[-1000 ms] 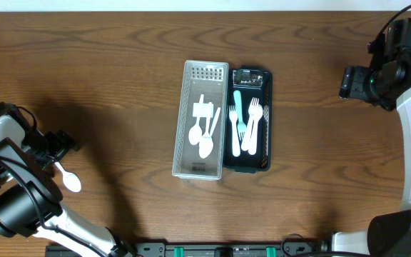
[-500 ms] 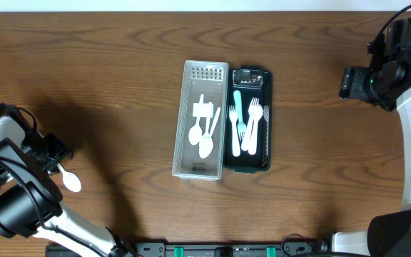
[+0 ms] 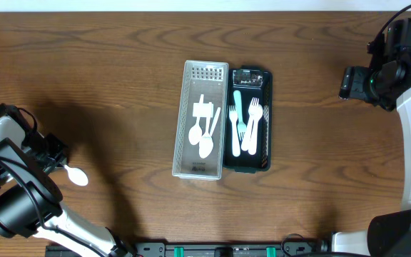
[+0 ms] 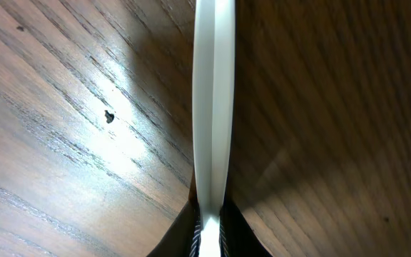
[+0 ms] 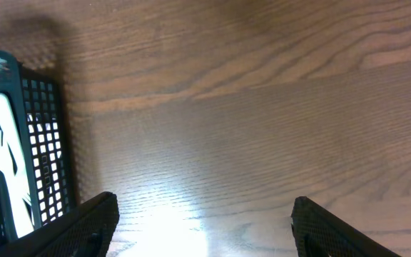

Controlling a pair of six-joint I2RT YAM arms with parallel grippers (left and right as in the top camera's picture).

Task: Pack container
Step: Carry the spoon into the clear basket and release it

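A white plastic spoon (image 3: 78, 175) lies at the far left of the table, bowl pointing right. My left gripper (image 3: 57, 158) is shut on its handle. In the left wrist view the white handle (image 4: 212, 107) runs straight up from between the closed jaws of that gripper (image 4: 207, 239). Mid-table, a white basket (image 3: 184, 121) holds white spoons (image 3: 204, 143). The black basket (image 3: 268, 121) beside it holds white forks (image 3: 252, 128) and one teal piece. My right gripper (image 3: 348, 82) hovers open at the far right, nothing between its fingers (image 5: 84, 228).
In the right wrist view the black basket (image 5: 48, 143) stands at the left edge, a white fork (image 5: 9, 164) inside, with bare wood in front of the open right gripper (image 5: 205, 228). Bare wood separates the spoon from the baskets.
My left gripper has closed on the spoon's handle. The spoon has swung so its bowl now points more to the right. The right arm has not moved.
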